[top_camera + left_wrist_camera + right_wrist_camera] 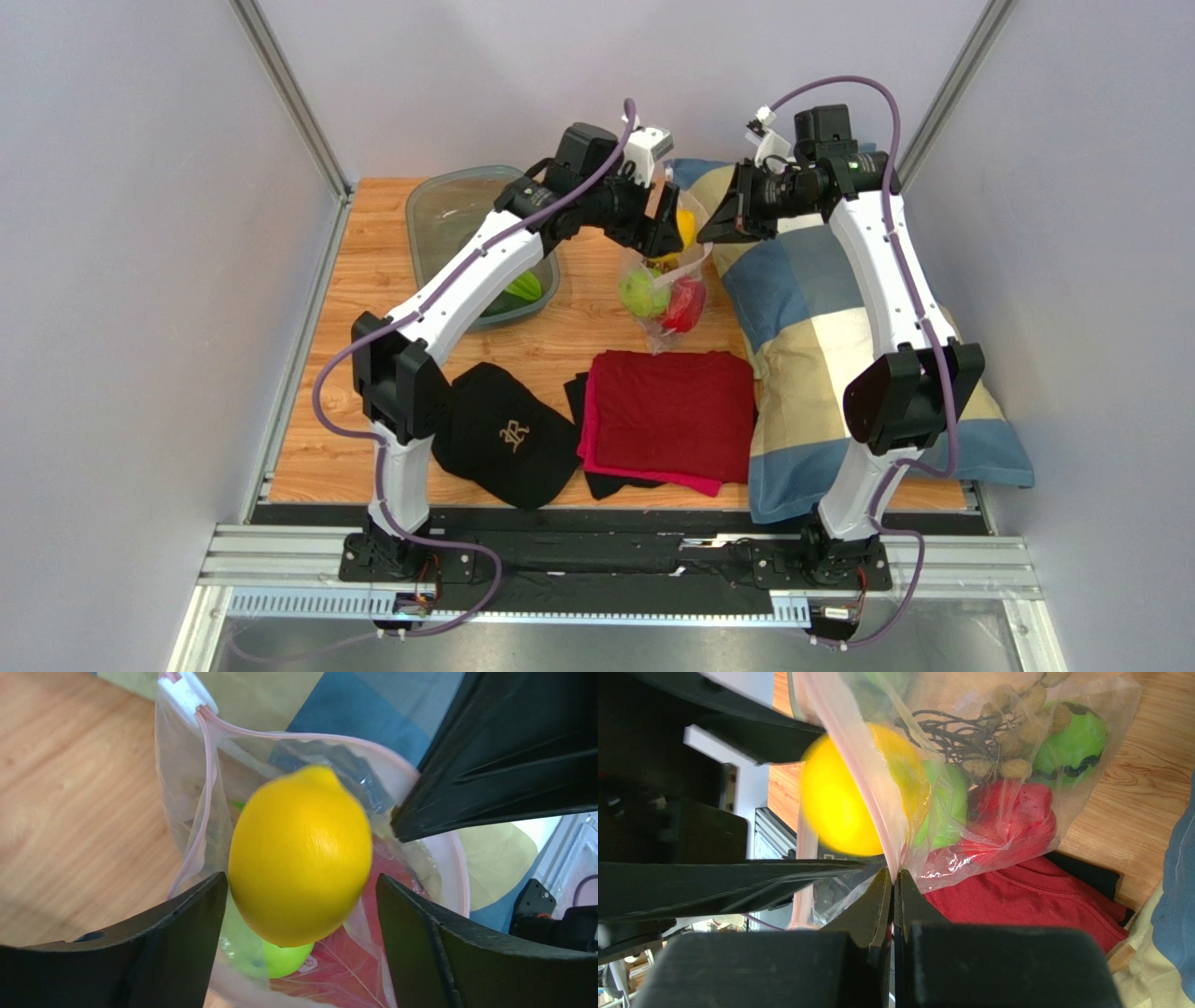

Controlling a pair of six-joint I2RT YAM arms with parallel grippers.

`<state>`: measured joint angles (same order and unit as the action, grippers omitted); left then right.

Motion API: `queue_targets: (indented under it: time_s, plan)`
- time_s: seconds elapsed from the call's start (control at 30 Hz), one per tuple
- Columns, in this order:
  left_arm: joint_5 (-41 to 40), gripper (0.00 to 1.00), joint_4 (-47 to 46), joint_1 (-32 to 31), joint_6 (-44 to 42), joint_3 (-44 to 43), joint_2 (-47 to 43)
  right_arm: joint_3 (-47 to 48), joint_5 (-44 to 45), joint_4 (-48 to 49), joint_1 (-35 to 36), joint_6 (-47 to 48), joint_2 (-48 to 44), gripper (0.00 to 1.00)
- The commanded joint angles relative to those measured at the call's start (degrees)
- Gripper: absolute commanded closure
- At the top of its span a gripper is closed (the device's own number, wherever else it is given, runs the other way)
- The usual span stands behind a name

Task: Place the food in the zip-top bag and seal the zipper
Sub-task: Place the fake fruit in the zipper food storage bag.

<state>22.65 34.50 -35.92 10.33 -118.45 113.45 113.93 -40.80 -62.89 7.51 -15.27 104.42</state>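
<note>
The zip-top bag (pixel 665 305) hangs open over the table between both arms. My right gripper (pixel 893 873) is shut on its pink-edged zipper rim (pixel 238 731) and holds the mouth up. My left gripper (pixel 302 880) is open just above the mouth. The yellow lemon (pixel 300 855) is blurred between its spread fingers, with a gap at the right finger. Inside the bag lie a green apple (pixel 1078 742), the brownish grape bunch (pixel 1004 735), the red pepper (pixel 1011 819) and another green piece (pixel 284 957). The top view shows the lemon (pixel 685 228) at the bag's mouth.
The grey-green oval tray (pixel 470 224) stands at the back left with a green piece (pixel 523 287) in it. A black cap (pixel 505 434) and a folded red cloth (pixel 666 413) lie in front. A checked pillow (pixel 828 350) fills the right side.
</note>
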Motion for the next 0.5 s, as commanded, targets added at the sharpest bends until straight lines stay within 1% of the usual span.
queue_targets:
  time_s: [0.0,0.07,0.13,0.2,0.23,0.27,0.3,0.33,0.37,0.4,0.43,0.47]
  plan:
    - [-2.6,0.01,3.2,-0.1,-2.0,-5.1,-0.7,0.5,-2.0,2.2,-0.8,-1.6,-2.0,1.00]
    - [-2.0,0.01,3.0,0.6,-1.8,-6.5,-2.1,0.6,-2.4,2.3,-1.1,-1.8,-1.8,1.00]
    - [-0.9,0.01,1.5,1.6,0.0,-5.7,-4.7,0.7,-2.4,2.3,-1.4,-1.9,-1.4,1.00]
    - [0.5,0.01,0.4,4.8,2.6,-4.7,-6.7,0.6,-2.4,2.4,-1.6,-2.0,-1.4,1.00]
    - [0.8,0.01,0.1,6.1,3.4,-2.7,-8.6,0.4,-2.5,2.4,-1.8,-2.1,-1.4,1.00]
    - [0.8,0.01,-0.2,9.3,4.9,-1.2,-9.6,0.4,-2.5,2.4,-2.0,-2.0,-1.4,1.00]
    - [1.1,0.01,-1.2,11.2,5.5,0.7,-10.5,0.4,-2.5,2.5,-1.9,-2.0,-1.4,1.00]
    - [1.2,0.01,-1.9,12.9,5.8,5.5,-12.6,0.3,-2.7,2.5,-2.1,-2.1,-1.4,1.00]
    - [1.2,0.02,-2.4,16.5,5.7,8.0,-13.4,0.3,-2.7,2.6,-2.1,-2.1,-1.4,1.00]
    - [1.1,0.02,-2.2,18.2,5.3,10.2,-14.2,0.3,-2.8,2.7,-2.1,-2.1,-1.3,1.00]
    - [1.6,0.02,-2.0,20.1,4.8,14.2,-15.0,0.3,-3.0,2.9,-2.0,-1.9,-1.2,1.00]
    - [2.3,0.03,-0.9,21.6,2.4,16.0,-15.3,0.2,-2.9,2.8,-2.0,-1.8,-1.2,1.00]
